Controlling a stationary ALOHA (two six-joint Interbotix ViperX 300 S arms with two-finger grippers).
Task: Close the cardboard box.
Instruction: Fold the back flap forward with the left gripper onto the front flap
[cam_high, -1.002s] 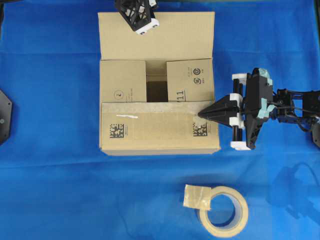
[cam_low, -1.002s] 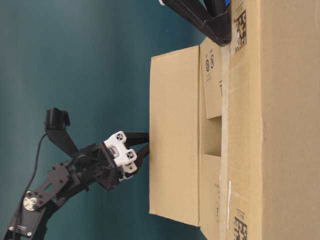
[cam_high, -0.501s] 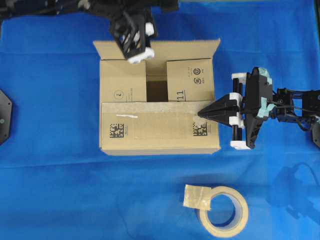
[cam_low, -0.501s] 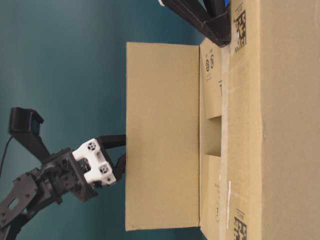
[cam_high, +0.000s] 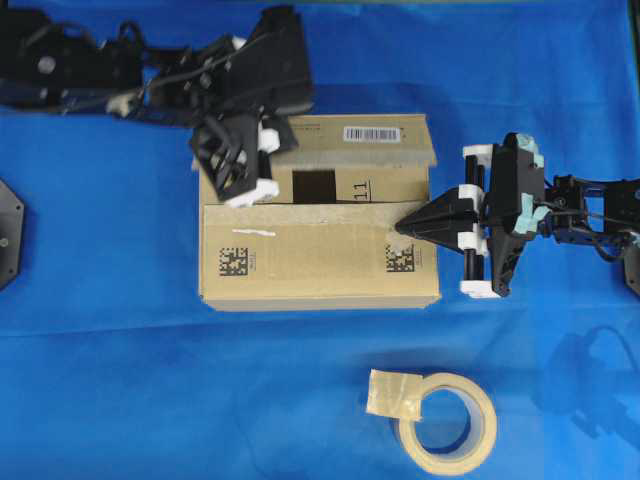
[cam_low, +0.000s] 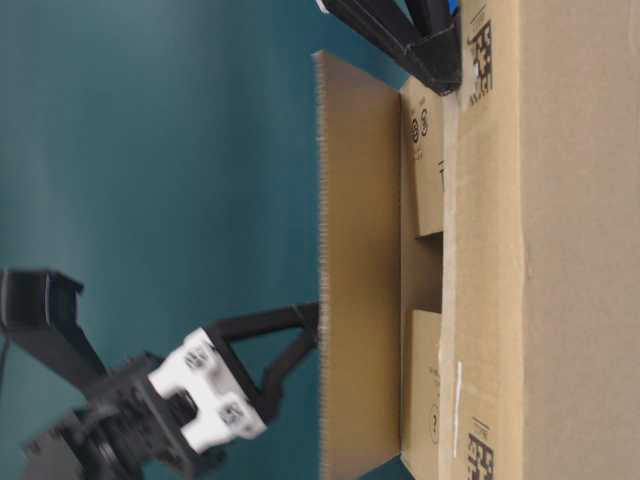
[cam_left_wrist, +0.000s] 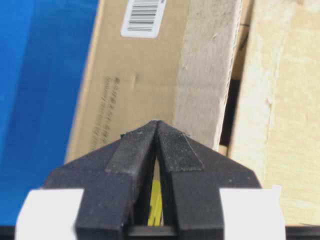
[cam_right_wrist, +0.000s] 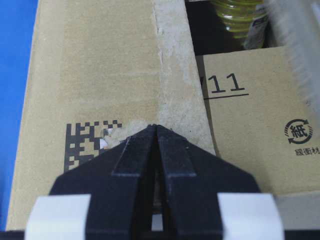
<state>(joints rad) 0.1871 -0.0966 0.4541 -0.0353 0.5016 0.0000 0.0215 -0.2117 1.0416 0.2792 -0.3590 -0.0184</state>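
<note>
brown cardboard box (cam_high: 318, 250), far flap half-folded

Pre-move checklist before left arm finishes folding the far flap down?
1. Near flap folded flat: ok.
2. Right gripper nearly shut, tip pressing the near flap's right end: ok.
3. Left gripper shut, at the far flap near its left end: ok.
4. Far flap fully down: not ok, a dark gap shows between the flaps.
5. Two inner flaps folded in: ok.
6. Tape roll apart from the cardboard box: ok.
</note>
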